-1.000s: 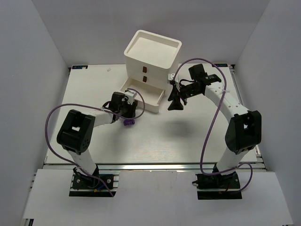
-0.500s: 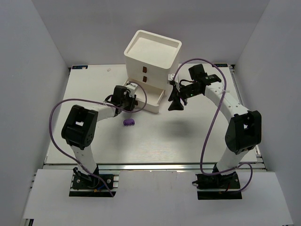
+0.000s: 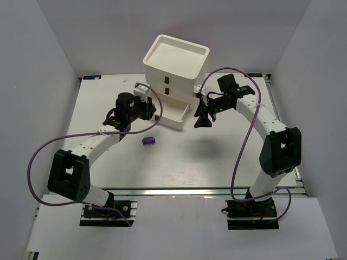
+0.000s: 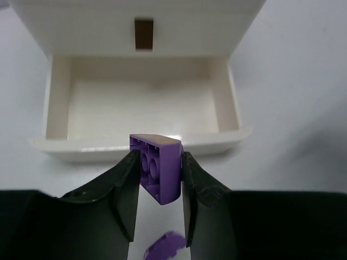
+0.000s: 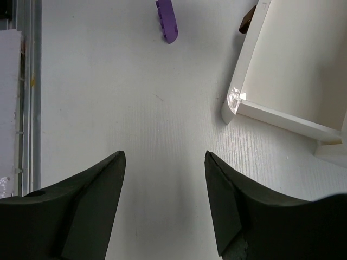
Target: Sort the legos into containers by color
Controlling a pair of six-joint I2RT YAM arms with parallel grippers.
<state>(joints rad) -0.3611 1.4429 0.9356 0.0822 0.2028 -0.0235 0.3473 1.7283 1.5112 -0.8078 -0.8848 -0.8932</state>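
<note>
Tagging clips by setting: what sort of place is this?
Likely a robot lab test cell: plain white walls box in a white table, the left arm and right arm are bolted at its edge, and the props are a drawer chest and two purple legos.

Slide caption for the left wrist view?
Left tool grips a purple lego before the open white drawer; a second purple lego lies on the table.

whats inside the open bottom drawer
Only bare white floor shows in the drawer, nothing on it. The strip behind its front wall and any part under the chest are hidden.
</note>
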